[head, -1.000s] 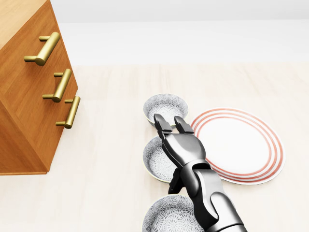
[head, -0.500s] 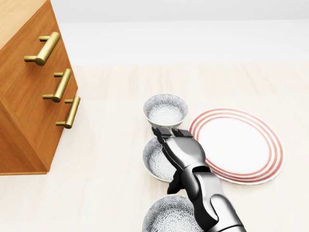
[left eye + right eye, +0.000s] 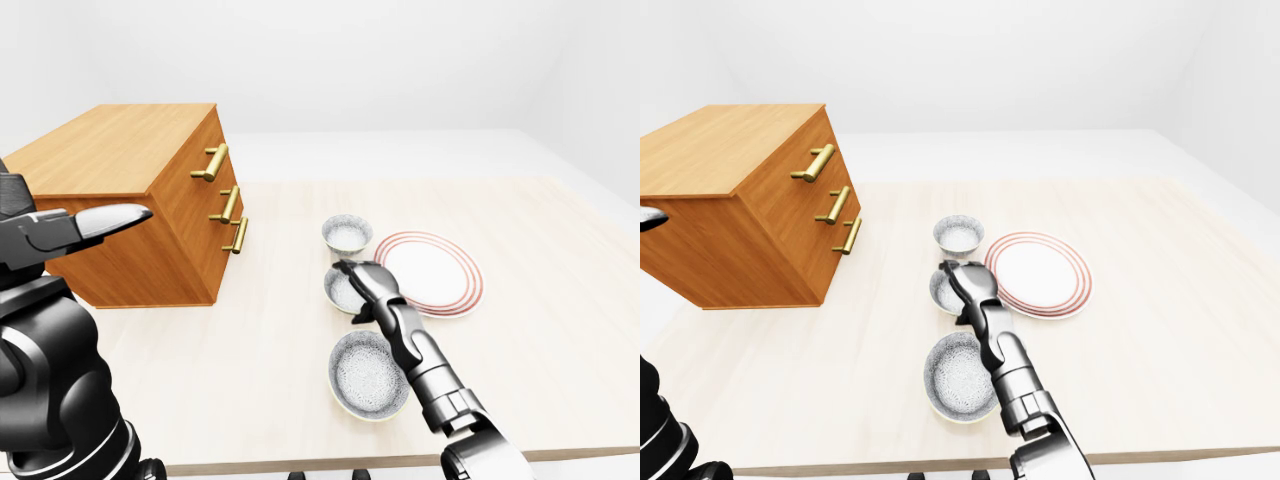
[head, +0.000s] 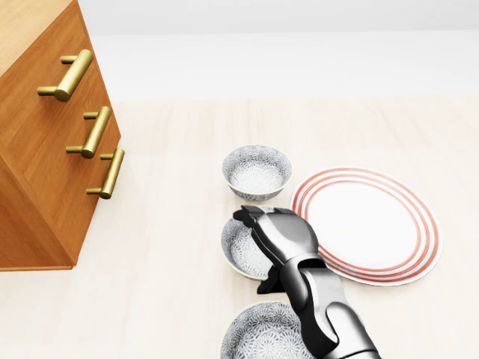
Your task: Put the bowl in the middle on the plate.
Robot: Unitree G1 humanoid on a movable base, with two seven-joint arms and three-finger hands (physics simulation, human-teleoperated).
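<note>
Right hand [image 4: 281, 235] clenched on rim of middle bowl [image 4: 239, 250]; a shallow pinch could slip, dropping it short of the plate [image 4: 367, 217].

right hand [image 3: 371, 288] on rim of middle bowl [image 3: 338, 291], beside plate [image 3: 432, 270]

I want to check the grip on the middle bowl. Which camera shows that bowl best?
The head view: it looks down into the middle bowl from close, though the right hand hides its right side. Both eye views show the bowl smaller and at a flatter angle, with the hand covering part of it.
</note>
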